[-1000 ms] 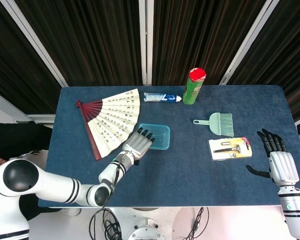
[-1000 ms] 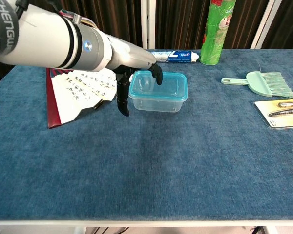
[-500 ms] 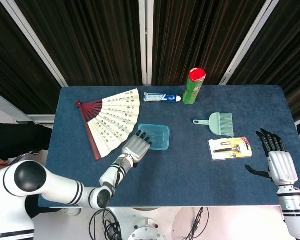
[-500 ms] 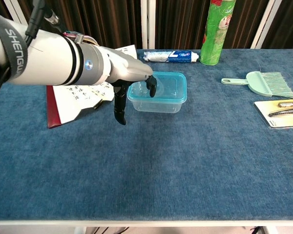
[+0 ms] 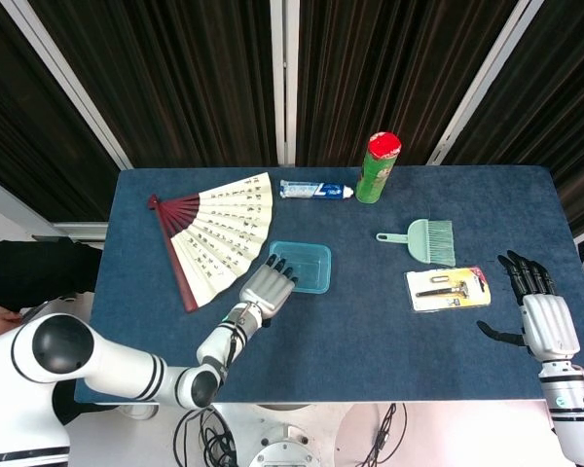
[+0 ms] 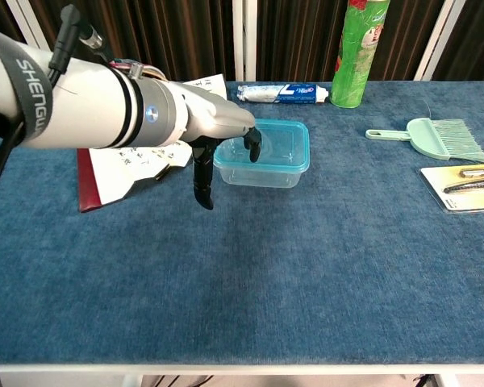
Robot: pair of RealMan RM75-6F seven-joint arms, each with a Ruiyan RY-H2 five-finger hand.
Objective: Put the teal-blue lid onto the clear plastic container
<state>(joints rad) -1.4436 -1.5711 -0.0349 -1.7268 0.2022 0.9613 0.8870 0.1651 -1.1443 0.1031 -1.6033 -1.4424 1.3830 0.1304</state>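
On the left of the blue cloth-covered table (image 5: 370,321), a paper folding fan with red ribs (image 5: 214,233) lies spread open, its far side partly hidden in the chest view by the left arm.

Just right of the fan, the left hand (image 5: 267,286) reaches over the near-left corner of the clear plastic container (image 6: 262,165). Its fingers (image 6: 252,143) hang down over the teal-blue lid (image 6: 266,149), and the thumb points down outside the near-left wall. The hand is spread, not clamped; whether the fingertips press the lid cannot be told.

The lid lies on top of the container, its rim following the container's rim on all visible sides. Whether it is snapped down cannot be told. Nothing is visible through the clear walls.

Far of the container, a white and blue tube (image 5: 315,190) lies flat near the far edge. Just right of it stands an upright green cylindrical can with a red cap (image 5: 377,167).

Further right, a pale green plastic hand brush (image 5: 423,239) lies flat, handle pointing left. Near of it is a yellow and white card pack holding a metal tool (image 5: 448,289).

At the right edge, the right hand (image 5: 540,304) sits well apart from everything, fingers extended and spread, holding nothing.
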